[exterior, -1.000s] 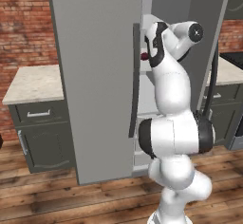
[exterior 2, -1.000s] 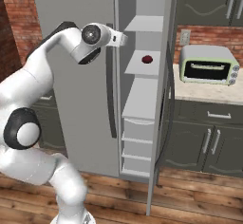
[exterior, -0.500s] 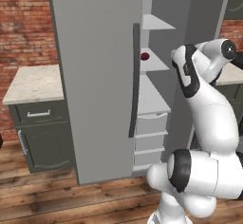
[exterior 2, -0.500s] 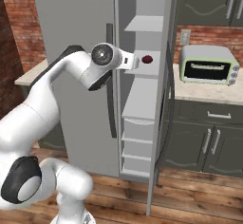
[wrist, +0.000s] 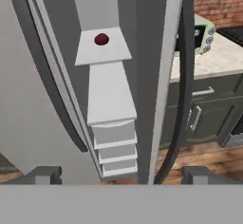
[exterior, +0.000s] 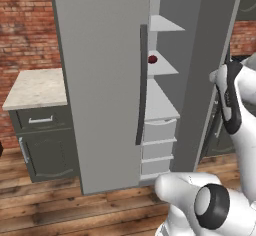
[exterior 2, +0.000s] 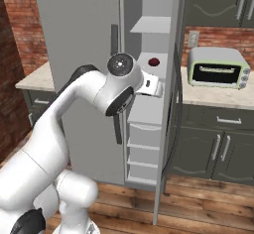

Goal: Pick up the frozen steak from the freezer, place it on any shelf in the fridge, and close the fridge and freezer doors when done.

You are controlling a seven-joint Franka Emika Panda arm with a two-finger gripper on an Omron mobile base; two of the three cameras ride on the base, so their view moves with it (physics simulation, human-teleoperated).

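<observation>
The tall grey unit stands with its narrower right door [exterior 2: 168, 104] swung open; the wider left door [exterior: 100, 80] is shut flat, its dark bar handle [exterior: 141, 85] running down the right edge. That makes two doors, one open and one closed.

Inside the open freezer [wrist: 107, 90]: three solid grey shelves, counted top to bottom, and three grey drawers [exterior: 158, 146] stacked beneath the lowest shelf. The top shelf [exterior: 162, 24] is bare. The middle shelf [exterior 2: 151, 59] carries one small dark red round item [exterior: 152, 59], set toward the back; it also appears in the hand view [wrist: 101, 39]. The lowest shelf [exterior: 159, 102] is bare. The frozen steak is the dark red item on the middle shelf.

The arm reaches up in front of the unit, with the hand at about the level of the middle and lowest shelves. Two dark fingers [wrist: 45, 174] sit at the bottom corners of the hand view, spread wide apart with nothing between them, so released.

Right of the unit, a pale counter [exterior 2: 218, 93] holds one toaster oven [exterior 2: 218, 68] over dark cabinets. Left of the unit, a second pale counter [exterior: 35, 87] sits on a dark cabinet with one drawer.
</observation>
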